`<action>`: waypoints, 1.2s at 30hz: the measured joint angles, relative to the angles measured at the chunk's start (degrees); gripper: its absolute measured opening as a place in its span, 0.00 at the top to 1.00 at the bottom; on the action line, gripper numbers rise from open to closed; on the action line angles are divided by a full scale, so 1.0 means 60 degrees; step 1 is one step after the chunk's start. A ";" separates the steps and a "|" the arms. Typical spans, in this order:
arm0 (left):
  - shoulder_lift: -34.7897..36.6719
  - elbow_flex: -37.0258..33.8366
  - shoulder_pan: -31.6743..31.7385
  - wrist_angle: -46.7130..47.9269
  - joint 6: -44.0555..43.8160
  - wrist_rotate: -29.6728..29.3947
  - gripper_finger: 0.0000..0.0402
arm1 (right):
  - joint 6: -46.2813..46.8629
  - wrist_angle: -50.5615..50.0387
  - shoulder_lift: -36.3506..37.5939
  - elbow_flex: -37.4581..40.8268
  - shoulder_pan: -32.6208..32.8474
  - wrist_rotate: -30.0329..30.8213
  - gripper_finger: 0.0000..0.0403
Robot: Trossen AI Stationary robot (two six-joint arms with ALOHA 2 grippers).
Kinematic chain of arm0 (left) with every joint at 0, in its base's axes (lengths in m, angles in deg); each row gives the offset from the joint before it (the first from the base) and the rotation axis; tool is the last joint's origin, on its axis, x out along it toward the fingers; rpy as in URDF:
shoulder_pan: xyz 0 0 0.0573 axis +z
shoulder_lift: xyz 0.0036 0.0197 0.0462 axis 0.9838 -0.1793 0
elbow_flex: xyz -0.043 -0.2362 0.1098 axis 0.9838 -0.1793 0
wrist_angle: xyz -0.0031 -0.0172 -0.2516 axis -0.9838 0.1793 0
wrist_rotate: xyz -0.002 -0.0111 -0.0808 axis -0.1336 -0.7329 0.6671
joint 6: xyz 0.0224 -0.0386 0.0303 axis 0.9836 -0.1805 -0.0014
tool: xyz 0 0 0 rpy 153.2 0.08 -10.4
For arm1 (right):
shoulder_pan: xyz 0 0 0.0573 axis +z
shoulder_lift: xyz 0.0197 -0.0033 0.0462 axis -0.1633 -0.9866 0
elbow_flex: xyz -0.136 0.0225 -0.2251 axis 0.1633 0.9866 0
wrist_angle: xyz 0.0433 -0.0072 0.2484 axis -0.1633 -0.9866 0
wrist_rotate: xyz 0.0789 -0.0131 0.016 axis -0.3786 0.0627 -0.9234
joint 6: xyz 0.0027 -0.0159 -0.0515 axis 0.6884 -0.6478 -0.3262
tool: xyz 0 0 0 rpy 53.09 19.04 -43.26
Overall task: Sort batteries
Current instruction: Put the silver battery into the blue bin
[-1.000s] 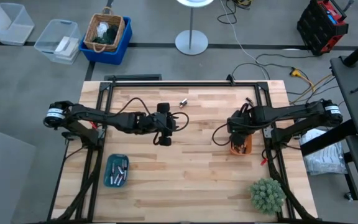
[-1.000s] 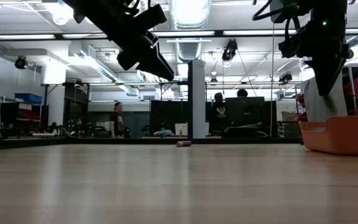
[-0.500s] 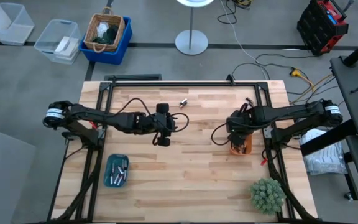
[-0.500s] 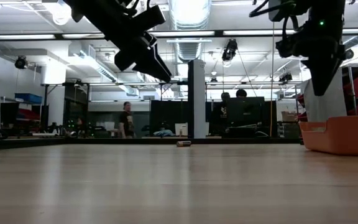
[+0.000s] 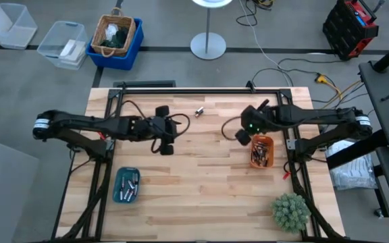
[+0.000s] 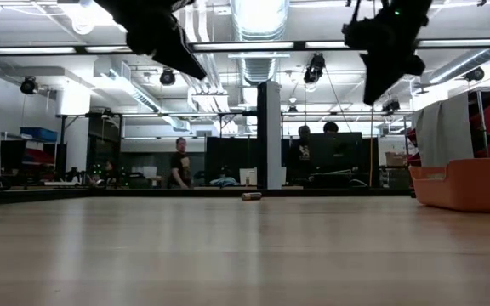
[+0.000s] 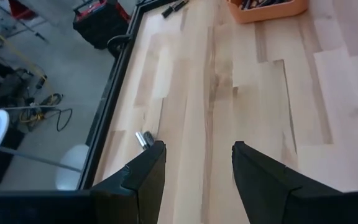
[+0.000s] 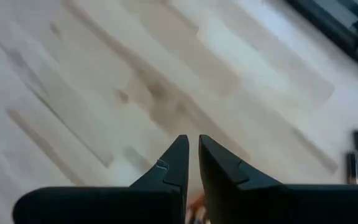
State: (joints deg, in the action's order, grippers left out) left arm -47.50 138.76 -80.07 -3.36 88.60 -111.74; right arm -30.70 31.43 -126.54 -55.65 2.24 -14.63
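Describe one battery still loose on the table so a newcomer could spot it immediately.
Start at the wooden table and go to its far edge, between the two arms. One battery lies there on bare wood, a small silvery cylinder. Every other battery sits inside the teal tray or orange tray, except two dark ones loose near the far right corner.

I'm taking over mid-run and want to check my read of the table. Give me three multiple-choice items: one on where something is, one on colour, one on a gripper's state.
1. Where does the loose silvery battery lie?
A. near the table's far edge, between the two arms
B. inside the teal tray
C. beside the green plant

2. What colour is the tray by the right arm?
A. teal
B. orange
C. white

3. How stands the left gripper?
A. shut on a battery
B. open and empty
C. shut and empty

Answers: 1 A, the high view shows it alone on bare wood there. 2 B, orange in the high and low views. 3 B, the left wrist view shows its fingers apart with only wood between.
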 joint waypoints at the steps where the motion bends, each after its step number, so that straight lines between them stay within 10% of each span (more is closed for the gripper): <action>1: 0.0180 -0.0058 -0.0017 0.0119 -0.0108 -0.0004 0.59 | -0.0100 0.0053 -0.0010 -0.0120 -0.0141 0.0000 0.93; 26: 0.4869 -0.2046 -0.0045 0.0470 -0.0855 -0.2420 0.59 | -0.2469 0.0477 -0.4426 -0.4860 -0.1604 -0.0022 0.92; 36: 0.5458 -0.2143 -0.0041 0.1056 -0.1335 -0.2969 0.59 | -0.2966 0.0456 -0.6385 -0.6809 -0.1968 -0.0036 0.68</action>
State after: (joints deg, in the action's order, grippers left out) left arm -14.75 125.91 -80.32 2.98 80.59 -129.55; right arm -48.49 34.17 -164.85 -96.51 -9.57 -14.85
